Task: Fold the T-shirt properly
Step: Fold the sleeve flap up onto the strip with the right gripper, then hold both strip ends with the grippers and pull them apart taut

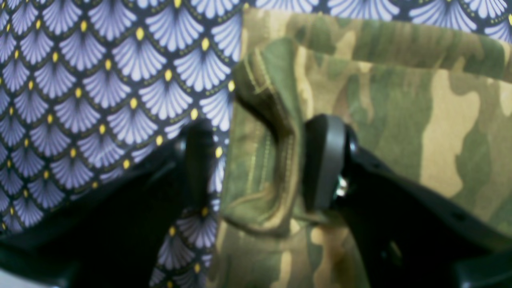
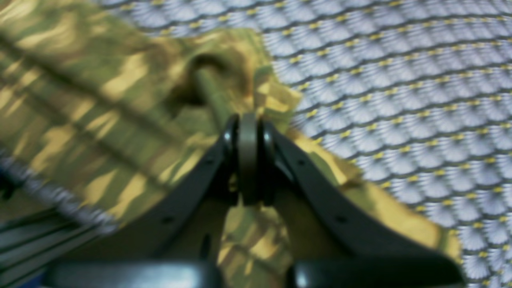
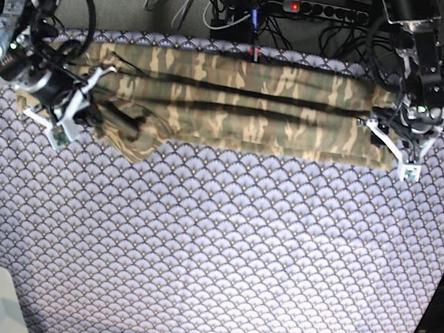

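- camouflage cloth: the t-shirt (image 3: 236,105) lies as a long narrow band across the far part of the purple fan-patterned tablecloth (image 3: 214,244), already folded lengthwise, stretching from one arm to the other.
- right gripper (image 2: 249,160): jaws are pressed together with a bunched edge of the shirt pinched at the tips; in the base view this arm sits at the band's end on that view's left, where the cloth is crumpled into a loose lump.
- left gripper (image 1: 260,164): jaws stand apart, straddling a thick hemmed fold (image 1: 276,152) of the shirt. one finger (image 1: 324,160) is beside the fold on the cloth side, the other over the tablecloth. whether the pads actually touch the hem cannot be told; it reads as not yet clamped.
- judged step: securing both ends before a crosswise fold.
- risk 1: the ends are unevenly held. if the right arm lifts or pulls before the left closes, the band would likely drag and skew, undoing the lengthwise fold.
- risk 2: the left jaws may close on only the top layer of the hem; the lower layers would then sag and open out on lifting.
- risk 3: the crumpled lump at the right gripper could be carried into the next fold, leaving a bulge.
- risk 4: a low jaw could snag the tablecloth with the shirt.
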Action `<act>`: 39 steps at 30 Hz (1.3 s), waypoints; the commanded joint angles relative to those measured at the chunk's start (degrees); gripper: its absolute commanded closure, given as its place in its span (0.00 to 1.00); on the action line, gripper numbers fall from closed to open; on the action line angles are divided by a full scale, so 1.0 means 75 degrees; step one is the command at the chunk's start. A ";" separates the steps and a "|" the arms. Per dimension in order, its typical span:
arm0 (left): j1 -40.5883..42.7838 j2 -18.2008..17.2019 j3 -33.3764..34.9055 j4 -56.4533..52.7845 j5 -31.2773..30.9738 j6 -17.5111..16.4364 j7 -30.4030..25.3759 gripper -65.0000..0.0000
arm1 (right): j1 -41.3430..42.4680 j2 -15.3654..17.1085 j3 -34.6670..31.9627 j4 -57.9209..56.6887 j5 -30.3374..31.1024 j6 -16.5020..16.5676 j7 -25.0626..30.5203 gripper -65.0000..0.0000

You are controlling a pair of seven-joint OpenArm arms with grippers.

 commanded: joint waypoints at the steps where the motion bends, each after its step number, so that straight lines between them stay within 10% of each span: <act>1: 0.0005 -0.0055 0.0015 0.0032 0.0047 -0.0030 0.0143 0.45 | -0.0042 0.0230 0.0066 0.0133 0.0243 -0.0013 0.0161 1.00; 12: 0.0005 -0.0172 0.0015 0.0021 0.0047 -0.0030 0.0143 0.45 | -0.0768 0.0757 0.0968 0.0145 0.1591 -0.0013 0.0172 1.00; 39: 0.0180 -0.0501 0.0015 0.0021 0.0047 -0.0042 0.0131 0.45 | -0.1202 0.0476 0.1601 -0.0242 0.1544 -0.0013 0.0172 1.00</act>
